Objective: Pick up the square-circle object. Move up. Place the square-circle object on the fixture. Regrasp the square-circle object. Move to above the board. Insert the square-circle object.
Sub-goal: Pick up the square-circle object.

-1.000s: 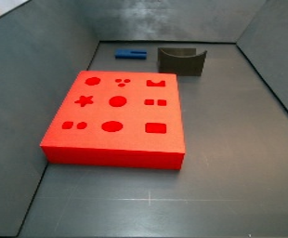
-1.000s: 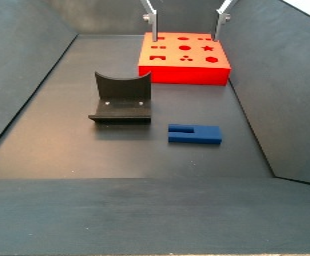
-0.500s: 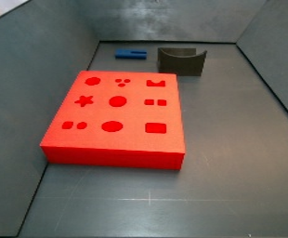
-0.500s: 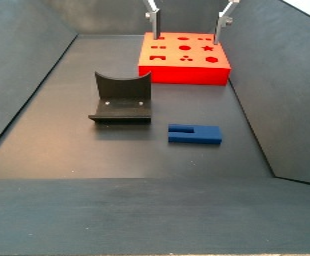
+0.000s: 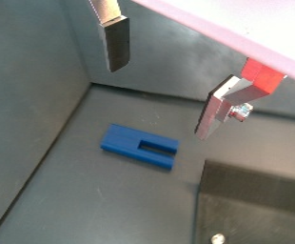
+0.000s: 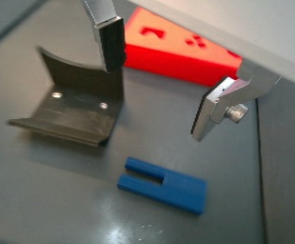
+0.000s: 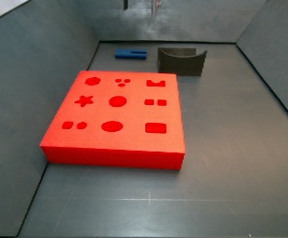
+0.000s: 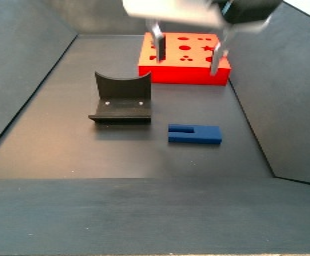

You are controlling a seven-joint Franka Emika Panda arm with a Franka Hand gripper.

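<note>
Wrist views are showing me the gripper hanging above the floor with its silver fingers spread wide and nothing between them. I am seeing nothing blocking the blue piece, which is lying flat on the grey floor, its two prongs side by side. It is sitting just beside the dark fixture, apart from it. Farther off, the red board is lying flat.

one blue peg, one fixture, one board
</note>
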